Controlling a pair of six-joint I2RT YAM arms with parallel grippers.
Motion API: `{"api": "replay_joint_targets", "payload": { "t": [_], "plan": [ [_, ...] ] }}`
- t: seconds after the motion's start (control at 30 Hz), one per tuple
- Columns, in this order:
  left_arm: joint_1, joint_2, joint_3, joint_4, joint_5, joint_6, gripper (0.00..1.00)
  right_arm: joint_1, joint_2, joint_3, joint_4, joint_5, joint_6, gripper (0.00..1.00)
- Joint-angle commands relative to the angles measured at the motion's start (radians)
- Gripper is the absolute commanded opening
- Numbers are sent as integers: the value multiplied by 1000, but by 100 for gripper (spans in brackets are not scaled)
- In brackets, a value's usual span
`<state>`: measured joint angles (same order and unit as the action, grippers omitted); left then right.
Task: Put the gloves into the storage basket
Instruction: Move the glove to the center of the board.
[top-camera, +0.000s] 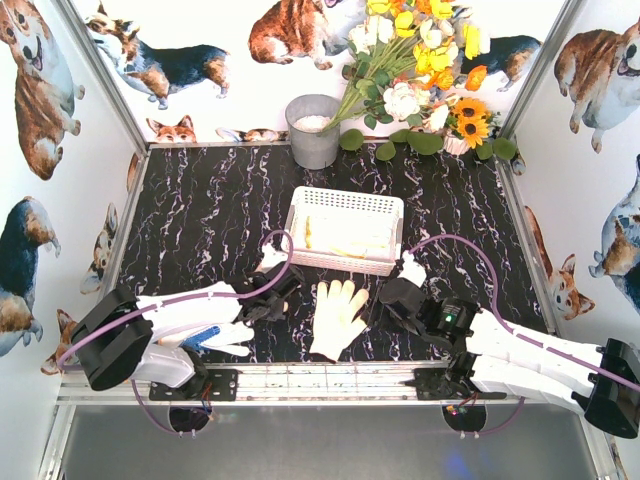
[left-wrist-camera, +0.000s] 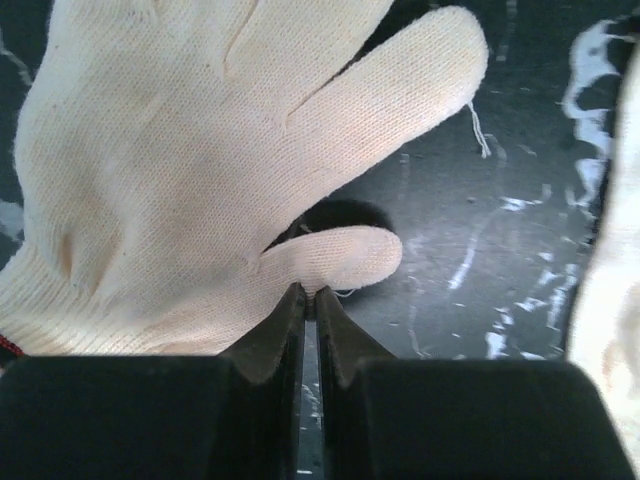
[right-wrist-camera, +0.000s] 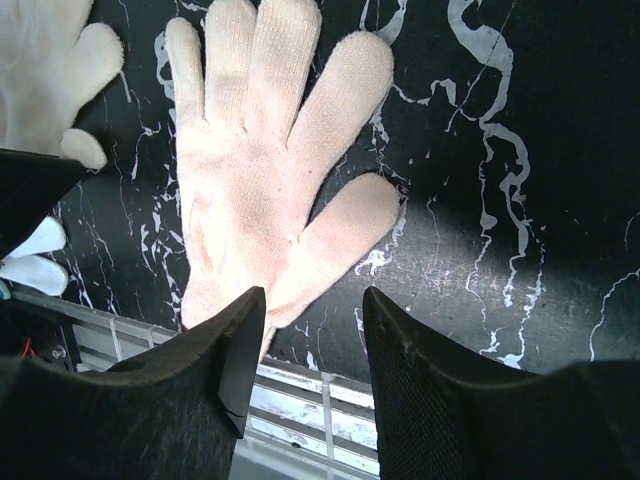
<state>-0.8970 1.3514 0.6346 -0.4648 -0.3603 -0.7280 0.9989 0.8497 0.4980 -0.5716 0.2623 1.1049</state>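
Top external shows gloves (top-camera: 335, 315) on the worktop (top-camera: 200, 220) just near-side of the storage basket (top-camera: 345, 203), the left hand (left-wrist-camera: 305, 291) closed at a glove's thumb, the right hand (right-wrist-camera: 315, 320) open wide above another's cuff.

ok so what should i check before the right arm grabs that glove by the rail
1. Right gripper jaws open: ok.
2. Flat cream-white knitted glove centred between them: not ok, its cuff sits off to one side.
3. White lattice plastic basket has room: ok.
4. Left gripper grips the second cream glove: cannot tell, jaws shut at its thumb.
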Motion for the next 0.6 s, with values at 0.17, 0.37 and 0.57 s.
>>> {"api": "replay_joint_targets", "payload": {
  "t": [0.17,0.37,0.57],
  "plan": [
    [-6,-53,47,146,317,-178,0,-3,-29,25,54,5,-13,46],
    [-80,-39,36,313,340,-343,0,-4,-14,24,72,-14,-4,46],
    [-129,-31,79,351,250,-399,0,-3,3,32,78,-23,-5,47]
  ]
}}
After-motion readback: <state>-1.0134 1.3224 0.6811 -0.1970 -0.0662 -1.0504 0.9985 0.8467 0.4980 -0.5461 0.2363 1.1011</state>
